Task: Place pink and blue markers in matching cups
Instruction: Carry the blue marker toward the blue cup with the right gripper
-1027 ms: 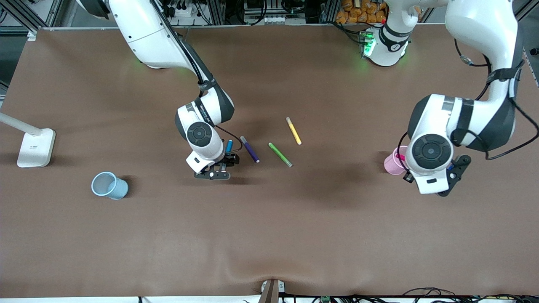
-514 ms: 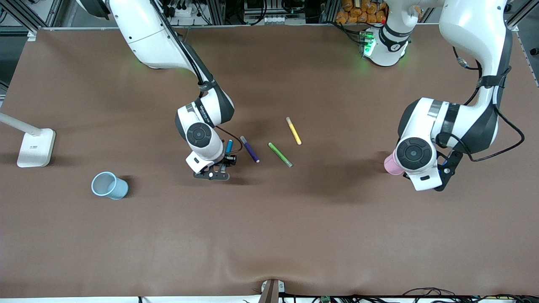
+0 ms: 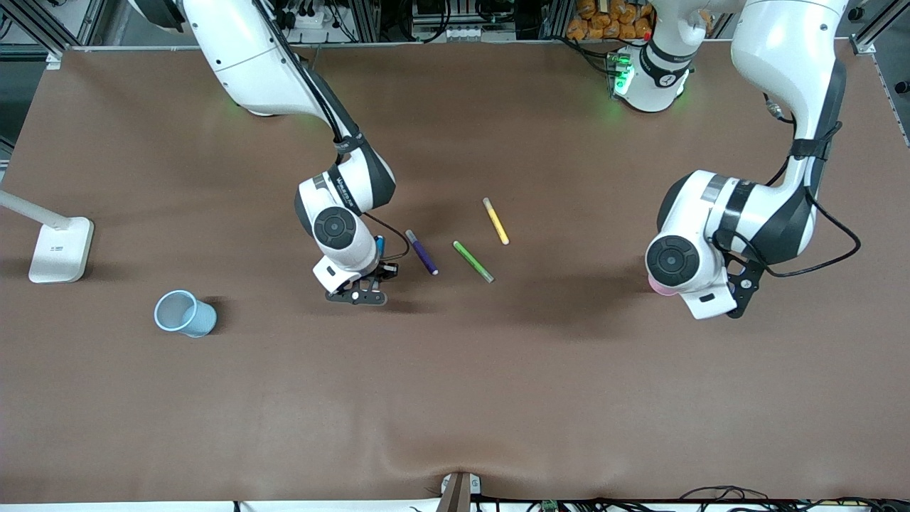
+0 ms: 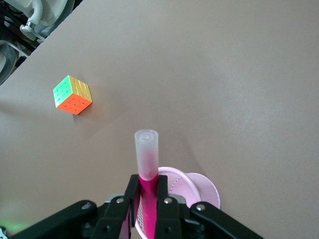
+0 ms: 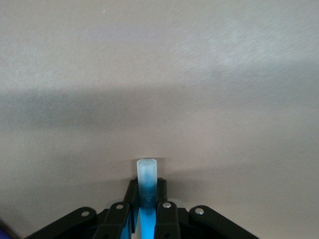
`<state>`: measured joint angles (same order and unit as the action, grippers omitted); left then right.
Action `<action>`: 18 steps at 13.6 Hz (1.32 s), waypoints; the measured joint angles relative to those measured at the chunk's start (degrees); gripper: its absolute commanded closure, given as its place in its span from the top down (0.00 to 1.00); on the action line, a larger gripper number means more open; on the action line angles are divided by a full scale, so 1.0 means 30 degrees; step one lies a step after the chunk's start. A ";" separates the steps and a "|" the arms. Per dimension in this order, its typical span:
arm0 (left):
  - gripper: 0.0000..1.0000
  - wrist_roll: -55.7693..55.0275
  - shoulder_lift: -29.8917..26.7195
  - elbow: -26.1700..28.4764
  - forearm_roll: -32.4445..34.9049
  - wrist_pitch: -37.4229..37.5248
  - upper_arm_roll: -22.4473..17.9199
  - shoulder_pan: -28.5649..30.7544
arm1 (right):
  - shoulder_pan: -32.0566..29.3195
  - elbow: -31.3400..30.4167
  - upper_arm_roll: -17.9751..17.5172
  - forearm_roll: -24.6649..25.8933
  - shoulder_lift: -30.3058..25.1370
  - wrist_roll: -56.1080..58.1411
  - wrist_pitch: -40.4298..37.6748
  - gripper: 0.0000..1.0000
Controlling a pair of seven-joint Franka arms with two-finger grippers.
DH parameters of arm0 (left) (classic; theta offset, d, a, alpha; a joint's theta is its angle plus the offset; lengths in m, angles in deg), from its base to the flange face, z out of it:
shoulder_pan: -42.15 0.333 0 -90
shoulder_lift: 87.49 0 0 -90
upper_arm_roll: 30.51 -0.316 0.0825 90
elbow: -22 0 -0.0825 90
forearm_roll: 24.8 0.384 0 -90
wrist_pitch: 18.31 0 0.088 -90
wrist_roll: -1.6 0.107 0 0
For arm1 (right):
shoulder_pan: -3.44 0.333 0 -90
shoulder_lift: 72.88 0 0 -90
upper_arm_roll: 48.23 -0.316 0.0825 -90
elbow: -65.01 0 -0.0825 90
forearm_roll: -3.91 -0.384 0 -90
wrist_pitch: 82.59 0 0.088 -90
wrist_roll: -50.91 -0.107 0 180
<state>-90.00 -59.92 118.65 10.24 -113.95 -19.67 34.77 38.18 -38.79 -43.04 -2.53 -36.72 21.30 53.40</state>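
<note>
Three slim felt-tip pens lay near the middle of the brown table (image 3: 455, 398): dark purple pen (image 3: 421, 252), green pen (image 3: 473, 261) and yellow pen (image 3: 495, 221). A multicoloured puzzle cube (image 4: 73, 94) sat apart. A white lamp base (image 3: 61, 249) stood at the right arm's end.

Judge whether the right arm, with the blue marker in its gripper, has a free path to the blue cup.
Probably yes: the right gripper grips the blue marker, and only bare table lies between it and the blue cup.

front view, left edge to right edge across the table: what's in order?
white lamp base → blue cup → right gripper shut on the blue marker → purple pen → green pen → yellow pen → pink cup, mostly under the left arm's wrist.
</note>
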 measured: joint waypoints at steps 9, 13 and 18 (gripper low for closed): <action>0.00 -0.2165 0.0349 0.0868 0.1113 -0.0010 0.0021 -0.0171 | -0.3925 0.3841 0.0236 0.0001 -0.1679 0.7968 -0.6233 0.00; 0.00 -0.2258 0.0670 0.0779 0.1125 -0.0091 0.0027 -0.0237 | -0.5244 0.5526 0.0229 -0.0778 -0.1985 1.1114 -0.7384 0.00; 0.22 -0.2410 0.1262 0.0386 0.1129 -0.0198 0.0032 -0.0337 | -0.6522 0.5924 0.0252 -0.1388 -0.3849 1.5819 -0.7545 0.00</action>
<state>-97.23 -56.14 119.81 13.63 -114.54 -19.57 33.76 18.61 -21.02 -42.28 -6.70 -48.27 68.76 30.76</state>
